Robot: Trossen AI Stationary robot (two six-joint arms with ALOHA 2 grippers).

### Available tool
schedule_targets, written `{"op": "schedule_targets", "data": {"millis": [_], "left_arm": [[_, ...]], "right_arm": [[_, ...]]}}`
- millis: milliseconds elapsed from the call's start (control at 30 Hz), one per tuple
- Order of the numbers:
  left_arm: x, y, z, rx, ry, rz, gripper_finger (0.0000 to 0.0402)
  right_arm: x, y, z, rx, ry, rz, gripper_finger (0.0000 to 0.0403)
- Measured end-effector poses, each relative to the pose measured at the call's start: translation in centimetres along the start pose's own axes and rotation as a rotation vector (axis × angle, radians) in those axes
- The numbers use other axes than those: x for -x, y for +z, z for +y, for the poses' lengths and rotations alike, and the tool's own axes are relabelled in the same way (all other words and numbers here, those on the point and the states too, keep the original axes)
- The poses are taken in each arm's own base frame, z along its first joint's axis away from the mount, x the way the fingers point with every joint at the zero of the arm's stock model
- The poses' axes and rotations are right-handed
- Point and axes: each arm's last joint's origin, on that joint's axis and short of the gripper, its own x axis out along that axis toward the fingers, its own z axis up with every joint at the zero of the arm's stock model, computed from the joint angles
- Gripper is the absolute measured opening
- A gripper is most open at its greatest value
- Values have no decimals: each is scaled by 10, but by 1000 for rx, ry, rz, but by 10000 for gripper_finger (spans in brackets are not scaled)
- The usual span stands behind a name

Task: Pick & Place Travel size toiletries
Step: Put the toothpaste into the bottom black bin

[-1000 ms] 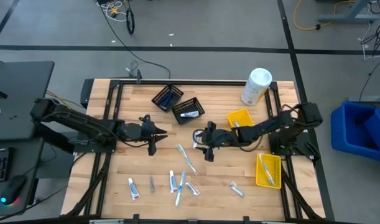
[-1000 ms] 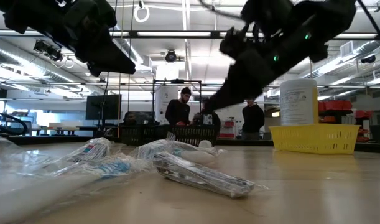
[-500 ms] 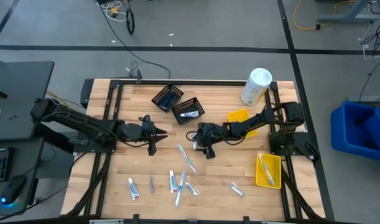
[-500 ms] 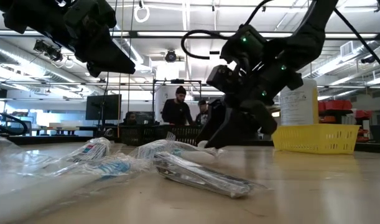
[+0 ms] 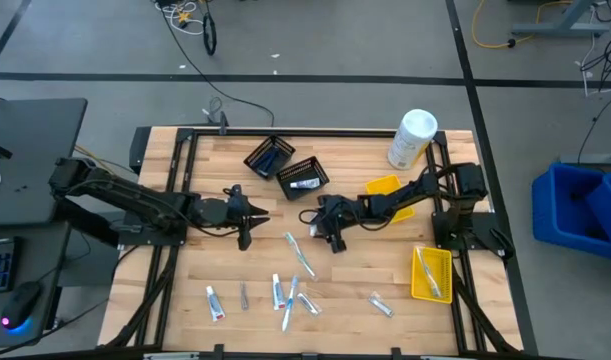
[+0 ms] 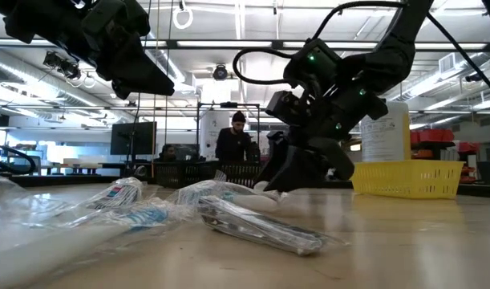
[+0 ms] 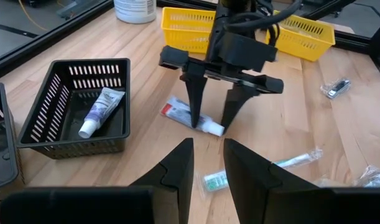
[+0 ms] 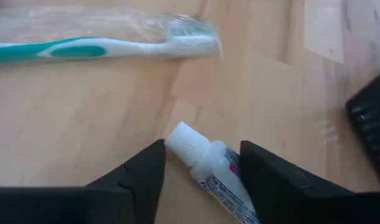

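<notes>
My right gripper (image 5: 321, 226) is open and low over the table's middle. Its fingers stand on either side of a white mini toothpaste tube (image 8: 209, 167), also seen in the left wrist view (image 7: 193, 117); no touch shows. The tube lies flat on the wood. A wrapped green-white toothbrush (image 8: 84, 48) lies just on the near side of it. More wrapped toiletries (image 5: 285, 293) lie scattered toward the near edge. My left gripper (image 5: 247, 215) hovers left of centre, narrowly open (image 7: 208, 163), holding nothing.
Two black mesh baskets (image 5: 268, 157) (image 5: 303, 178) sit near the far edge; one (image 7: 78, 106) holds a tube. Yellow bins (image 5: 385, 190) (image 5: 431, 273) stand on the right, and a white canister (image 5: 412, 138) at the far right corner. People stand in the room beyond.
My right gripper has swung down from above the table, ending low with its open fingers around the toothpaste tube. Most of the drop came in the first half second, with only a small settling since.
</notes>
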Motion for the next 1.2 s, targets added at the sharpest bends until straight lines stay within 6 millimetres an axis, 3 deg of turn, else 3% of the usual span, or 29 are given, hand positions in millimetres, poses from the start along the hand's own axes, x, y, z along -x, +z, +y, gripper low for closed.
{"op": "schedule_targets", "data": {"millis": [367,567,767,1000,1100,1200], "left_arm": [[0,0,0,-9,0,1,95],[0,0,0,-7,0,1,95],[0,0,0,-6,-3,2,95],[0,0,0,-6,-3,1,95],[0,0,0,-6,-3,1,95],[0,0,0,-6,-3,1,95]], "right_arm": [[0,6,-5,-110,-96,-58,117],[1,15,-9,-214,-153,-163,105],[8,32,-17,-271,-337,-314,105],[17,63,-58,-237,-589,-318,111],[18,58,-82,-292,-559,-247,112],[18,40,-99,-437,-499,-182,112]]}}
